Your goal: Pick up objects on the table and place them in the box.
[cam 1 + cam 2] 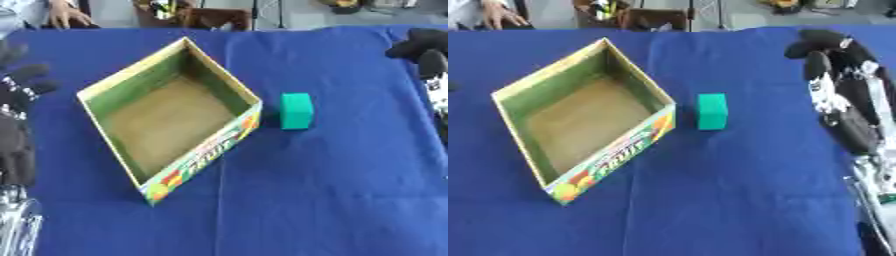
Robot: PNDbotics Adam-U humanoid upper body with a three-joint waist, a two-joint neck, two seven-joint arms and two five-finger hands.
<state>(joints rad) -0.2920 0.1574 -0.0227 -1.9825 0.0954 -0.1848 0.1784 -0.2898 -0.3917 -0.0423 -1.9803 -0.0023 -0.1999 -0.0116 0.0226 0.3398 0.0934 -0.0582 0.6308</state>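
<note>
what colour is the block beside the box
The block is green, a teal shade; clearest in the left eye view.

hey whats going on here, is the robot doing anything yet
Nothing is being handled right now. An open cardboard box with fruit print on its side sits on the blue tablecloth, and nothing shows inside it. A small green block lies on the cloth just right of the box, apart from it. The robot's left hand shows at the left edge and its right hand at the upper right, both holding nothing.
</note>
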